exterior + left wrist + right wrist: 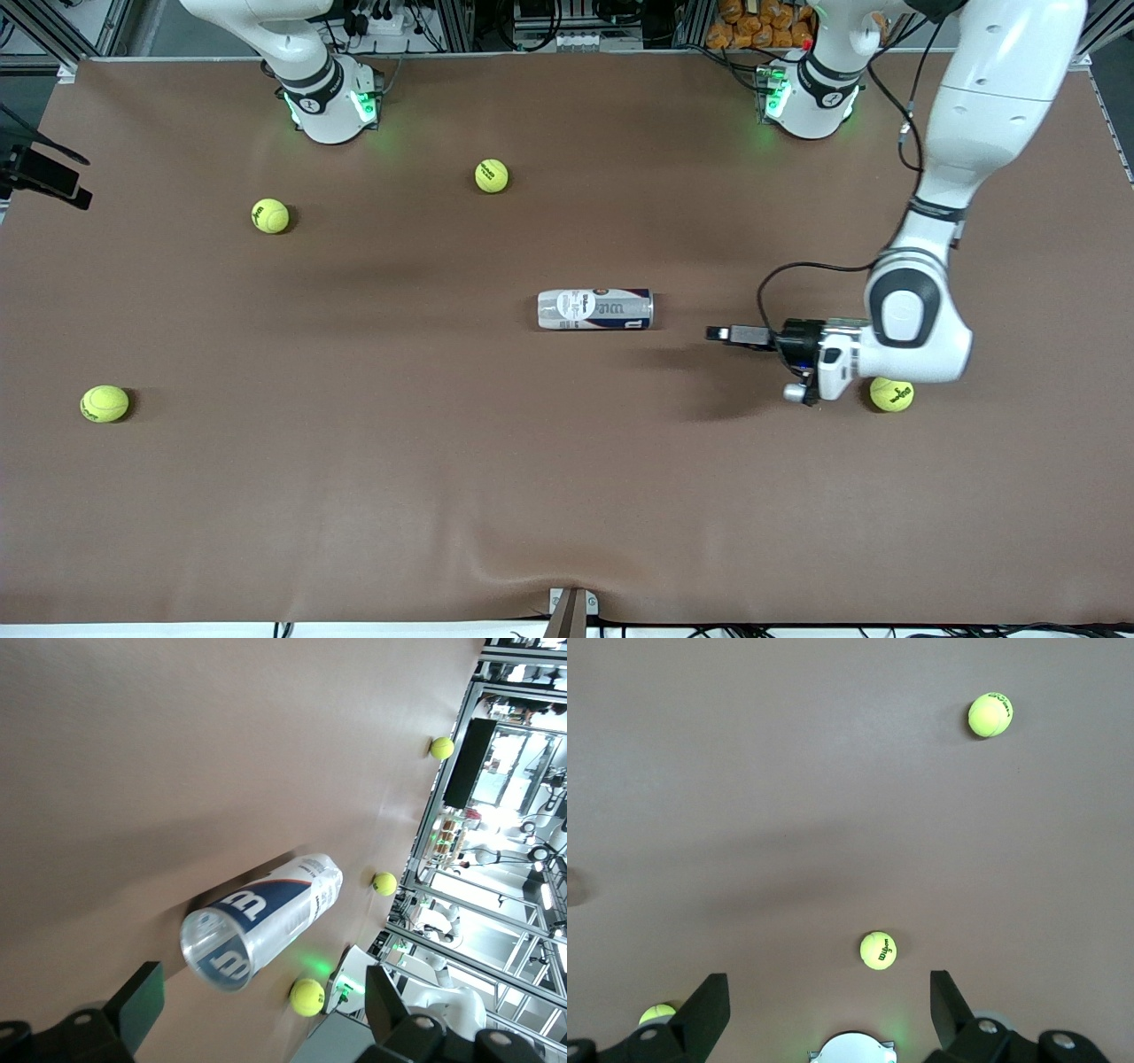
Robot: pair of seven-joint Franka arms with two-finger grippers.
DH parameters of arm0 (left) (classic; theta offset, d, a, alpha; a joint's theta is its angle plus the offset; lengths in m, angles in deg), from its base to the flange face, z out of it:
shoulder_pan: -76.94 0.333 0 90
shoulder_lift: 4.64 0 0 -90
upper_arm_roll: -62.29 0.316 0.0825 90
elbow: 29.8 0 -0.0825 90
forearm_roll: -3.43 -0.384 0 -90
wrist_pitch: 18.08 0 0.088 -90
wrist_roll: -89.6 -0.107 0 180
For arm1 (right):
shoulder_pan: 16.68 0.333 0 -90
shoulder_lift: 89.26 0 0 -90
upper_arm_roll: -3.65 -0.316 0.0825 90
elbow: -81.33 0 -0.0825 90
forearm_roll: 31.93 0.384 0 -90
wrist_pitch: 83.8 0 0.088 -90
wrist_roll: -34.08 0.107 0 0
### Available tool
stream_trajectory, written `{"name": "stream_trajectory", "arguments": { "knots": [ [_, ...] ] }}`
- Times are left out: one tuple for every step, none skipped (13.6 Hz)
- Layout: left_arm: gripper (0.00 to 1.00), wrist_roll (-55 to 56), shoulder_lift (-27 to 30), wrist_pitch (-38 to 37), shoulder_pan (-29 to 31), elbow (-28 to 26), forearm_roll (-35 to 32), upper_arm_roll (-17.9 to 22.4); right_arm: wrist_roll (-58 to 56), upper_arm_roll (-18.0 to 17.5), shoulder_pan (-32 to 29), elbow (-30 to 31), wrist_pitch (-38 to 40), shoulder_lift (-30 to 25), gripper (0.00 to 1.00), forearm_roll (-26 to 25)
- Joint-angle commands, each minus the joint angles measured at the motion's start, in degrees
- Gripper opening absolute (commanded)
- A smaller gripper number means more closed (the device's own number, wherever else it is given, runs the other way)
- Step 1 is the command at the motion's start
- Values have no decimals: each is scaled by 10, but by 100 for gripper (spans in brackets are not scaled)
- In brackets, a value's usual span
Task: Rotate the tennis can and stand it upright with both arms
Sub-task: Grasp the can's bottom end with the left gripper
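- Brown cloth covers the whole table, with a soft ripple along the edge nearest the front camera, where a small metal bracket sits.
- Taking the tennis can as the landmark: it lies on its side near the middle of the cloth, its length running between the two arms' ends of the table.
- Nearer the front camera than the can, one tennis ball lies toward the right arm's end and another ball toward the left arm's end, partly under the left arm.
- Left gripper hangs low over the cloth at the can's end, not touching it, fingers apart and empty.
- Farther than the can lie two more balls.
- Right gripper waits high over the cloth near its green-lit base, fingers apart, empty.
- Along the table's farthest edge stand aluminium framing and cables.
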Motion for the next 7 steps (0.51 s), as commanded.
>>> {"name": "stream_trajectory", "arguments": {
  "knots": [
    [100, -29, 19, 36, -16, -44, 32, 0, 1, -6, 1, 10, -6, -6, 100, -10],
    [100, -31, 19, 39, -19, -52, 45, -3, 1, -6, -1, 9, -6, -6, 100, -9],
    [100, -31, 19, 40, -19, -57, 55, -5, 1, -5, -6, 9, -10, -5, 100, -5],
    [100, -31, 18, 40, -20, -59, 58, -5, 1, -5, -5, 10, -12, -2, 100, -4],
    [100, -31, 18, 44, -20, -66, 72, -7, 1, -4, -3, 11, -12, -1, 100, -4],
    [100, -31, 18, 46, -22, -74, 88, -8, 1, -4, -2, 11, -15, -1, 100, -5],
    [100, -31, 17, 50, -29, -78, 102, -11, 1, -4, -2, 11, -27, -1, 100, -6]
  ]
}}
